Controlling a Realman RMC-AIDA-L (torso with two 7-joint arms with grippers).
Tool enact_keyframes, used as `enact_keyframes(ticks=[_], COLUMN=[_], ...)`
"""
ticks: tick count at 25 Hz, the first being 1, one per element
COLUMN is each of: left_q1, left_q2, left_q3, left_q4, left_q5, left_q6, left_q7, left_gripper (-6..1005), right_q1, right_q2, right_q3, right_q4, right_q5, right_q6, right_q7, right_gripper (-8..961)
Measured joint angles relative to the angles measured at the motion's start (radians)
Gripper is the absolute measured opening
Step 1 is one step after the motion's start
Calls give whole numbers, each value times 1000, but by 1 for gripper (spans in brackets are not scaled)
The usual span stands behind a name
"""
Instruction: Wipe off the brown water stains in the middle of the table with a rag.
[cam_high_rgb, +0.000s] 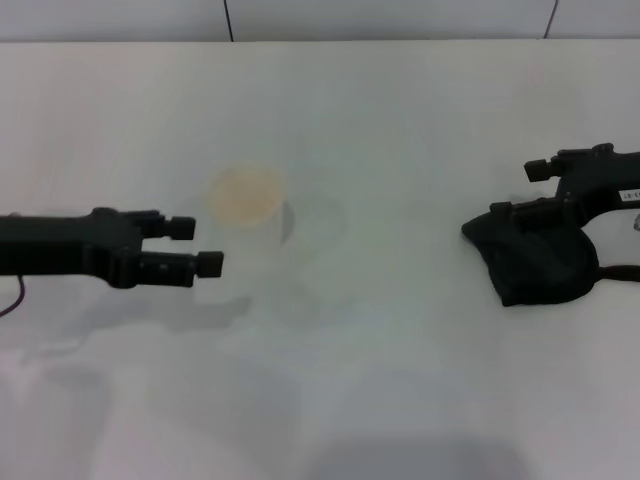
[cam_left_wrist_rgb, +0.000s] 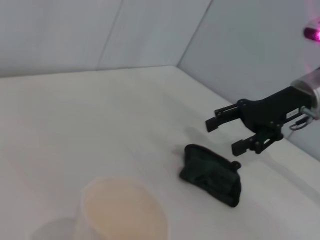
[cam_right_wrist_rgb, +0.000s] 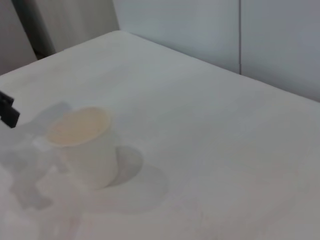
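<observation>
The dark rag (cam_high_rgb: 537, 258) lies bunched on the white table (cam_high_rgb: 400, 380) at the right, its thin strap trailing right. My right gripper (cam_high_rgb: 522, 190) is open and hovers just above the rag's far side. From the left wrist view the right gripper (cam_left_wrist_rgb: 224, 136) stands clear above the rag (cam_left_wrist_rgb: 212, 175). My left gripper (cam_high_rgb: 195, 246) is open and empty, just left of a white cup (cam_high_rgb: 250, 222) with a pale beige inside. No brown water stains show in any view.
The cup stands near the table's middle, also seen in the left wrist view (cam_left_wrist_rgb: 122, 216) and the right wrist view (cam_right_wrist_rgb: 86, 145). A wall runs along the table's far edge (cam_high_rgb: 320, 40). Bare tabletop lies between cup and rag.
</observation>
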Motion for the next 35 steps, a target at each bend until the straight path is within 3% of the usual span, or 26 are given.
enact_keyframes(ticks=[12, 25, 35], left_q1=[53, 56, 56], left_q2=[0, 0, -1], left_q3=[-2, -2, -2], left_q4=[20, 25, 27], left_q5=[-78, -88, -84], left_q6=[-72, -82, -78], left_q7=[5, 5, 5], left_gripper=[892, 890, 891], right_q1=[7, 14, -14], right_q2=[2, -1, -4], right_q3=[10, 11, 29], right_q4=[37, 48, 39], right_q5=[7, -1, 3], right_q6=[14, 13, -89], right_q7=[-1, -3, -64], right_gripper=[856, 856, 856])
